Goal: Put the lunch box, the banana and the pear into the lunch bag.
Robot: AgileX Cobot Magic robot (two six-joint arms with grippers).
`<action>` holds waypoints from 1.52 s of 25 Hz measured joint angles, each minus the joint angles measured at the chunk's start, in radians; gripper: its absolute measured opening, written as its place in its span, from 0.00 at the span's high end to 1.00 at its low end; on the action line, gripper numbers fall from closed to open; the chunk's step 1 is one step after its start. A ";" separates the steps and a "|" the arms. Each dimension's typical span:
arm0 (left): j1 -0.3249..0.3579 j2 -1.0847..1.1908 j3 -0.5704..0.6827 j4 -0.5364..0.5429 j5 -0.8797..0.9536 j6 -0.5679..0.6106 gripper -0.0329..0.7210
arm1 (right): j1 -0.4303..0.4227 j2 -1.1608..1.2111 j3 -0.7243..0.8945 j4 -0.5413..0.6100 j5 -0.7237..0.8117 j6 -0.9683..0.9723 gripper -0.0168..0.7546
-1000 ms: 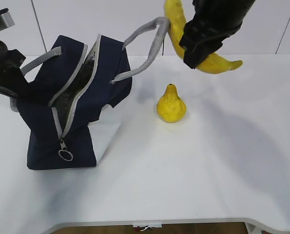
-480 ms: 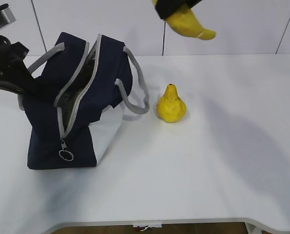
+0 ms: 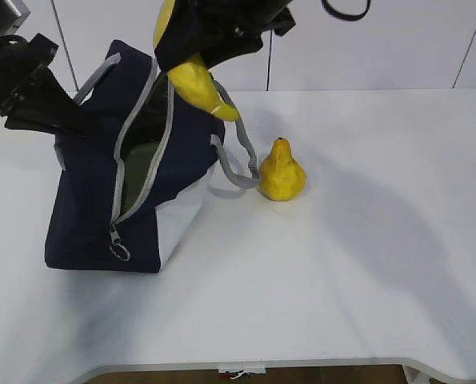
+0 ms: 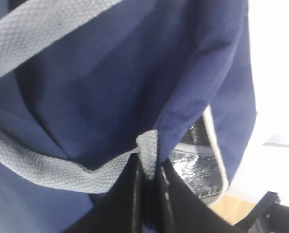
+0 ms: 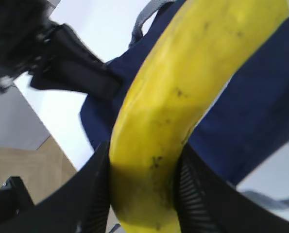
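Navy lunch bag (image 3: 102,208) sits on the left of the white bench (image 3: 366,264), zipper open, mouth gaping toward the camera, grey-green lunch box visible inside. Zipper pull ring (image 3: 120,252) hangs at the low front corner. One grey handle (image 3: 236,156) droops over the right side, its loop just beside the pear.

Left gripper (image 4: 148,194) is clenched on the bag's rim fabric where the webbing strap (image 4: 47,170) is stitched; left wrist view shows silver foil lining (image 4: 197,165) past the edge. In the exterior view the left arm (image 3: 22,88) comes in from the upper left and holds that far side of the bag up.

Right gripper (image 5: 144,194) is grasping the banana (image 3: 198,84), ribbed pads (image 5: 195,199) on both sides of it. Banana is airborne above the bag's open mouth, lower tip angled down to the right, near the bag's top right edge.

Pear (image 3: 281,172) stands upright on the bench right of the bag, stem up.

Lunch box: inside the bag.
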 joint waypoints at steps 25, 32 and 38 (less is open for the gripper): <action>0.002 0.000 0.000 -0.039 0.013 0.000 0.95 | 0.000 0.331 -0.011 0.424 -0.182 -0.124 0.59; 0.002 0.000 -0.054 -0.041 0.026 -0.001 0.95 | 0.000 0.358 -0.014 0.394 -0.146 -0.142 0.58; 0.002 0.000 -0.057 -0.031 0.026 -0.002 0.95 | 0.000 0.358 -0.020 0.369 -0.083 -0.142 0.42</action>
